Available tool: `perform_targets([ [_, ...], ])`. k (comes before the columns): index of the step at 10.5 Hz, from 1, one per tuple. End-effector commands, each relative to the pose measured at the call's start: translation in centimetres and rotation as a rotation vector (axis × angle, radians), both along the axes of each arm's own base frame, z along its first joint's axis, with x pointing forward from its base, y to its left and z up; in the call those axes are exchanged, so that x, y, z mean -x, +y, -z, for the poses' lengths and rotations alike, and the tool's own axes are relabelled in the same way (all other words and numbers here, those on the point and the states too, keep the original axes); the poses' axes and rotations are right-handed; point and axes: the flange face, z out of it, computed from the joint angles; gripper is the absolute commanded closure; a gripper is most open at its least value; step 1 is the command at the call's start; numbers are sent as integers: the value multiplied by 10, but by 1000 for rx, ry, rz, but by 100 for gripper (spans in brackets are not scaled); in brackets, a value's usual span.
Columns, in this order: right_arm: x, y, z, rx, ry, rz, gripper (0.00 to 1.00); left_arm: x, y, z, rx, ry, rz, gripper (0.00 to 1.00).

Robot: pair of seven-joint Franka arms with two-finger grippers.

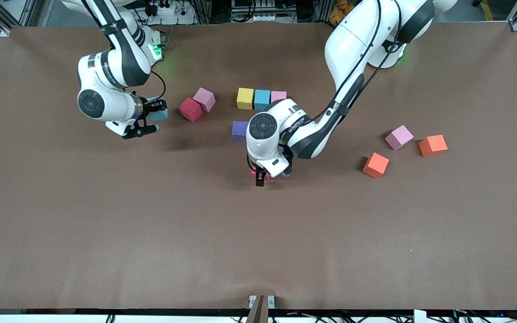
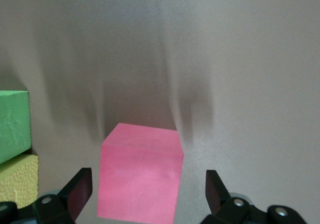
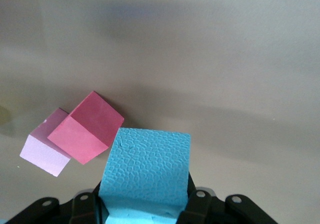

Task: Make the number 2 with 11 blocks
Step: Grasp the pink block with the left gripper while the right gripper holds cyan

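My right gripper [image 1: 156,110] [image 3: 145,204] is shut on a sky blue block [image 1: 159,115] [image 3: 147,166], beside a red block [image 1: 190,109] [image 3: 87,131] and a pink block [image 1: 204,99] [image 3: 44,151] that touch each other. My left gripper [image 1: 260,176] [image 2: 148,194] is open, its fingers on either side of a bright pink block [image 2: 140,179] [image 1: 254,174] without touching it. A green block [image 2: 12,124] and a yellow block [image 2: 17,179] lie beside it; the arm hides them in the front view. Yellow [image 1: 245,98], blue [image 1: 262,99] and pink [image 1: 278,95] blocks form a row, with a purple block [image 1: 239,131] nearer the front camera.
Toward the left arm's end of the table lie a lilac-pink block [image 1: 399,137] and two orange blocks [image 1: 433,145] [image 1: 375,164]. The brown table [image 1: 258,242] stretches bare toward the front camera.
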Motion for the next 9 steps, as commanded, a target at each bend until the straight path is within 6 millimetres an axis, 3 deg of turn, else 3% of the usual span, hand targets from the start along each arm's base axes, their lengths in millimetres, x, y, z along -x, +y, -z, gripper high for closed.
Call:
perform_targets([
  [1, -10, -16, -9, -15, -8, 16, 52, -4, 0, 2, 8, 13, 11, 0],
  [5, -14, -27, -9, -27, -11, 17, 53, -3, -1, 10, 4, 20, 16, 1],
  [6, -14, -27, -9, -26, -11, 20, 53, -3, -1, 10, 7, 18, 18, 10],
  [9, -17, -26, -13, -28, -20, 21, 54, -7, 3, 10, 6, 16, 44, 49],
])
